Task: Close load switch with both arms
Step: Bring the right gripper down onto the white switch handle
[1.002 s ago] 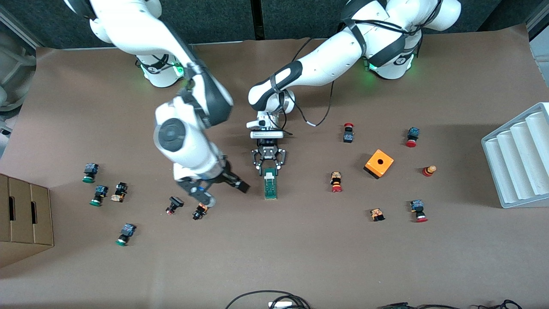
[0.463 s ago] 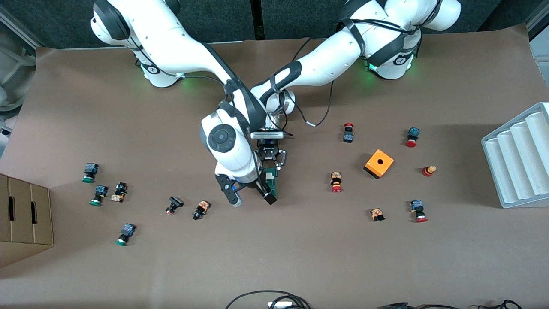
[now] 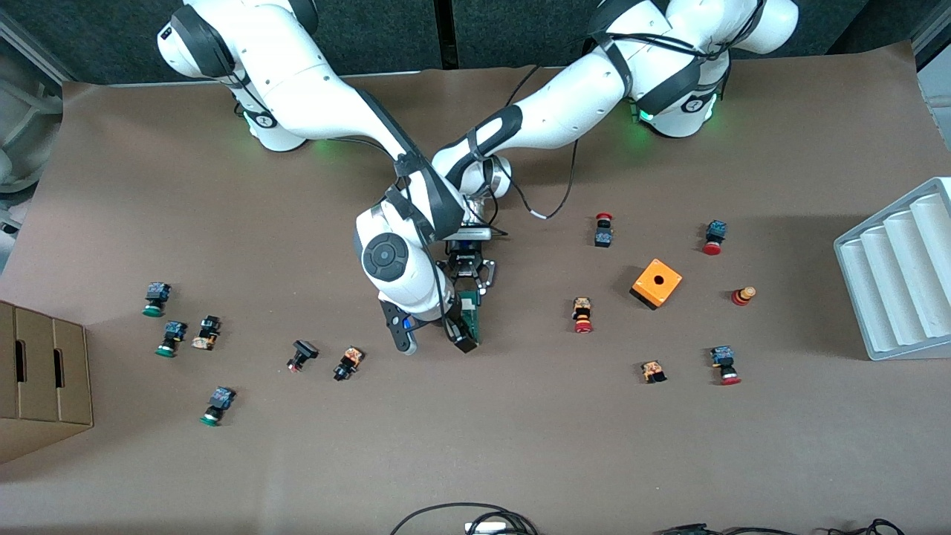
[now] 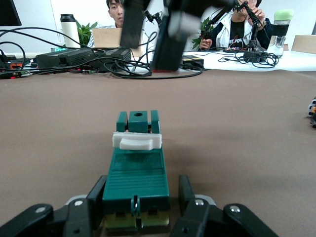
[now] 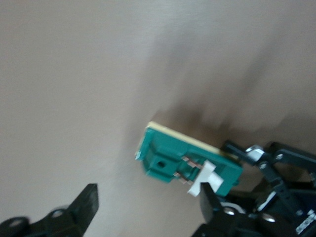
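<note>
The dark-green load switch [image 3: 471, 318] lies flat on the brown table near its middle, with its white lever [image 4: 137, 140] standing up. My left gripper [image 3: 466, 296] is part open around the end of the switch farther from the front camera, its fingers [image 4: 97, 191] flanking the green body [image 4: 137, 174]. My right gripper [image 3: 435, 340] is open and low over the switch's nearer end. In the right wrist view one of its fingertips [image 5: 209, 201] sits right beside the white lever [image 5: 202, 178], and the other [image 5: 89, 201] is well clear of the switch [image 5: 170, 157].
An orange cube with a hole [image 3: 657, 283] and several red-capped push buttons lie toward the left arm's end. Green-capped and black buttons are scattered toward the right arm's end, near a cardboard box [image 3: 37, 371]. A white ribbed tray [image 3: 899, 275] stands at the table's edge.
The right arm has swung in from its own end of the table and come down over the switch's nearer end. The left gripper has stayed part open around the switch without moving.
</note>
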`<action>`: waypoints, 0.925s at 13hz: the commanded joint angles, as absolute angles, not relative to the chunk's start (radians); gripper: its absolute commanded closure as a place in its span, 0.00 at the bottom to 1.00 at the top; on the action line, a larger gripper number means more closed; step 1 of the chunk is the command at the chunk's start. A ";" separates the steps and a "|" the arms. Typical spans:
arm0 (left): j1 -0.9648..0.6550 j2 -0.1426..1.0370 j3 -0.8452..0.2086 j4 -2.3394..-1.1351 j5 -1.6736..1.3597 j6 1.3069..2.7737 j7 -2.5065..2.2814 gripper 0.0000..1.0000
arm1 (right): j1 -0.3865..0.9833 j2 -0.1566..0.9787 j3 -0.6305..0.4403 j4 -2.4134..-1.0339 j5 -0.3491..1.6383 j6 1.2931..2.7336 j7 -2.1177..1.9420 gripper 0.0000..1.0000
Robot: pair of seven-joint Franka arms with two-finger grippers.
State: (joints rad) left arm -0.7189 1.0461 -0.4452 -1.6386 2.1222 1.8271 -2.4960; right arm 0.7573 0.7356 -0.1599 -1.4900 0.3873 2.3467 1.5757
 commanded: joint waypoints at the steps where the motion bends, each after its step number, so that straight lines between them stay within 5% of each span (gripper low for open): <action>1: -0.730 1.071 -0.433 -1.628 2.131 1.815 -2.514 0.36 | 0.775 0.724 -0.166 -1.545 0.419 2.346 1.594 0.20; 5: -0.730 1.069 -0.431 -1.632 2.131 1.815 -2.513 0.36 | 0.790 0.726 -0.161 -1.558 0.456 2.336 1.623 0.37; 12: -0.730 1.068 -0.419 -1.643 2.134 1.813 -2.511 0.37 | 0.815 0.686 -0.160 -1.631 0.456 2.338 1.634 0.38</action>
